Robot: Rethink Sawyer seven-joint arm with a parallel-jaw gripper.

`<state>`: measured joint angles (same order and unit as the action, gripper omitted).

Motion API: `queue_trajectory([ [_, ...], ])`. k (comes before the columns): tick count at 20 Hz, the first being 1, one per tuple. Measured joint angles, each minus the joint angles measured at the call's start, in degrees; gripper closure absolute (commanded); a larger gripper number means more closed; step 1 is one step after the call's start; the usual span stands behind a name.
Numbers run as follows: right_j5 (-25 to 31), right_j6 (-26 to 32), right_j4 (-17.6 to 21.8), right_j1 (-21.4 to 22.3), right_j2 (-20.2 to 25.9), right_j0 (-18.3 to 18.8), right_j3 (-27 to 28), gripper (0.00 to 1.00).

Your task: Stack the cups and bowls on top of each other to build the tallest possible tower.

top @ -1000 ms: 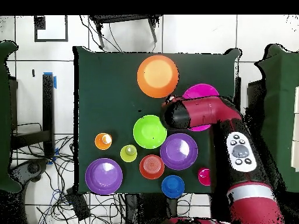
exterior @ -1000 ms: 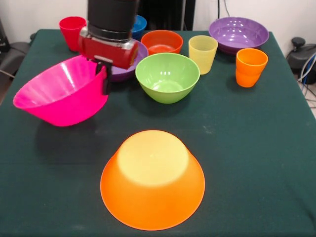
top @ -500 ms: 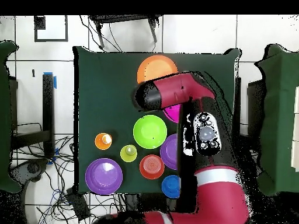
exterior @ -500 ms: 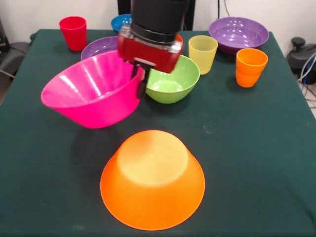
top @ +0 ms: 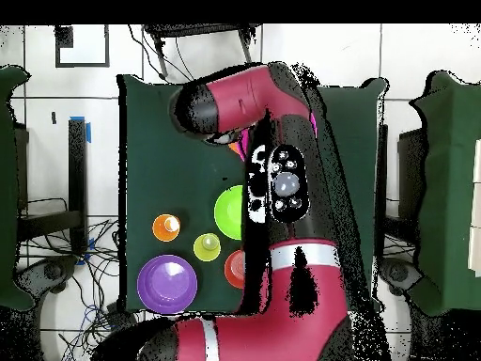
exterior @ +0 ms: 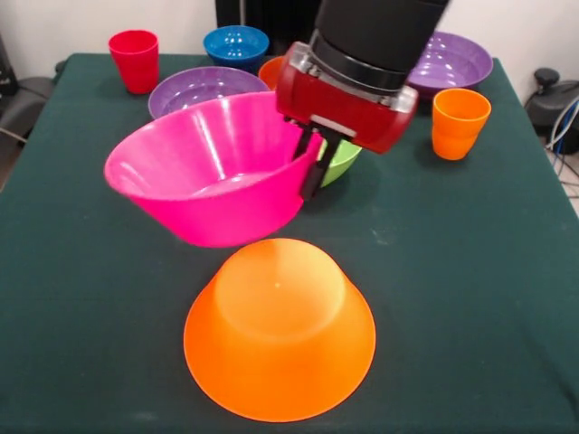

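Observation:
My gripper point(exterior: 311, 170) is shut on the right rim of the large hot pink bowl point(exterior: 213, 167), which hangs tilted in the air just behind and above the upturned large orange bowl point(exterior: 279, 330). The lime green bowl point(exterior: 343, 159) shows only as a sliver behind the gripper. At the back stand a red cup point(exterior: 134, 60), a blue bowl point(exterior: 235, 43), a purple bowl point(exterior: 194, 88) and a second purple bowl point(exterior: 452, 63). The orange cup point(exterior: 459, 122) sits at the right. The overhead view shows the yellow cup point(top: 207, 247), which the arm hides in the front view.
In the overhead view the arm point(top: 272, 188) covers most of the table's middle and right. The small red-orange bowl point(exterior: 270, 70) peeks out behind the pink one. The dark green cloth point(exterior: 470, 298) lies bare on both sides of the orange bowl.
The gripper has carried the pink bowl rightward and toward the front, from beside the purple bowl to just above the back of the upturned orange bowl. The other things have not moved.

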<state>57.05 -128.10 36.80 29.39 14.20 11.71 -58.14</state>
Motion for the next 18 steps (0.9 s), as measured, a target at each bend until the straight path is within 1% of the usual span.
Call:
queue_trajectory([
  [3, 4.1, 0.0, 0.0, -1.6, 0.0, -1.2, 5.0, 1.0],
  [4, 6.0, 0.0, 0.0, -2.5, 0.0, -1.7, 7.5, 1.0],
  [7, 8.7, 0.0, 0.0, -4.2, 0.0, -2.4, 11.7, 1.0],
  [8, 9.6, 0.0, 0.0, -5.4, 0.0, -2.8, 14.2, 1.0],
  [10, 9.6, 0.0, 0.0, -6.2, 0.0, -2.9, 15.6, 1.0],
  [11, 9.6, 0.0, 0.0, -7.4, 0.0, -3.0, 17.2, 1.0],
  [18, 9.6, 0.0, 0.0, -9.2, -0.8, -3.0, 17.9, 1.0],
])
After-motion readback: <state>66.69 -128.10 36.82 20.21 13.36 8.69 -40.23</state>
